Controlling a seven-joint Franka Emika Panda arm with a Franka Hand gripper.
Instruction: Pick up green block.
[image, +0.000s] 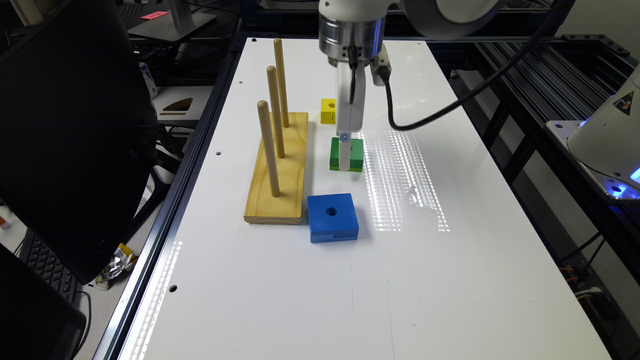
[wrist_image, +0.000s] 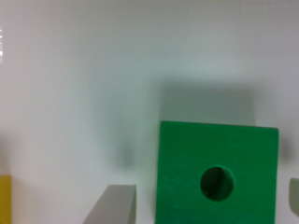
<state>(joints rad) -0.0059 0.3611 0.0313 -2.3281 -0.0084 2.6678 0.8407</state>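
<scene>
Green block (wrist_image: 217, 175) sits between the tool's (image: 345, 156) spread fingers.
Tool is open, gripping nothing; one finger (wrist_image: 114, 205) stands just beside the block's edge on the surface (image: 450, 260).

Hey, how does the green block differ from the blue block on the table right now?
The green block is smaller than the blue block. The green one sits under the gripper, with fingers on either side of it; the blue one lies apart, nearer the front end of the wooden peg base. Both are flat squares with a round centre hole, lying on the white table.
</scene>
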